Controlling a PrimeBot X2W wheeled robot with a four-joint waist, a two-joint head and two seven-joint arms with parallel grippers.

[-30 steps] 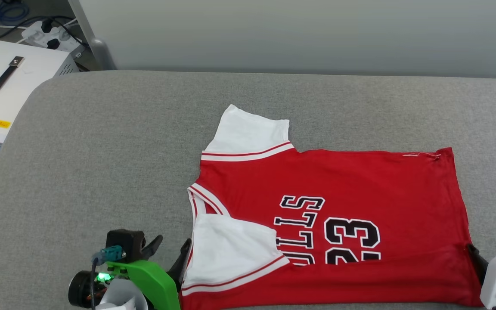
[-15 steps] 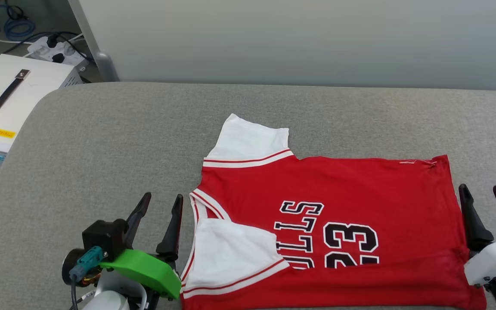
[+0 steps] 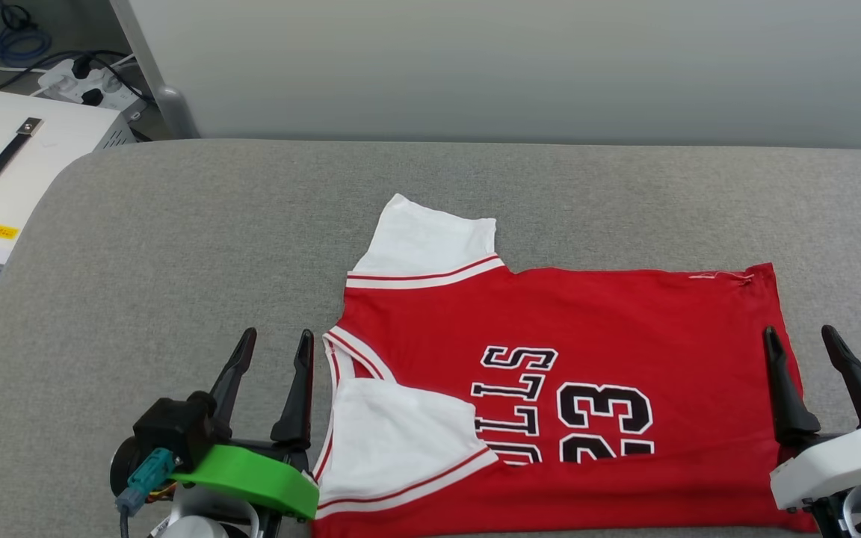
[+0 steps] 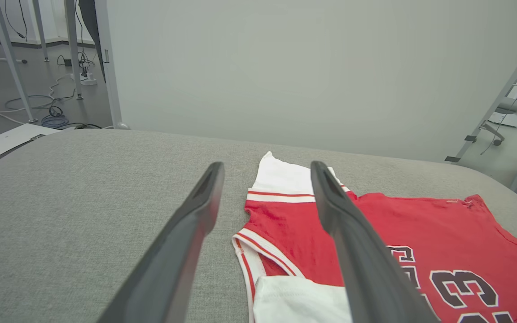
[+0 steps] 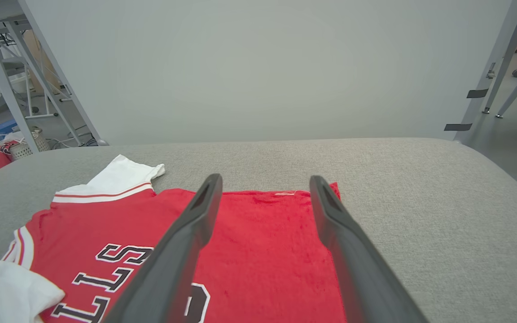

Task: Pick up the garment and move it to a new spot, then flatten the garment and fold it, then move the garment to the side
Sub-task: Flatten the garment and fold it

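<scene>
Red soft-fabric T-shirt with white sleeves and striped trim lies spread on the grey padded bench, a little right of centre, collar towards the robot's left and hem towards its right. It looks flattened already. The near long edge appears turned up over the body, since a red band cuts across the lower part of the black-and-white lettering, and the near sleeve lies folded across the chest. The far sleeve is not yet tucked and juts out flat on the bench.

The left gripper hovers just beside the collar, fingers spread and empty. The right gripper hangs over the hem edge, fingers likewise spread, holding nothing.

I'd judge the first fold made. The far side, any further halving and the shift to the side remain.
</scene>
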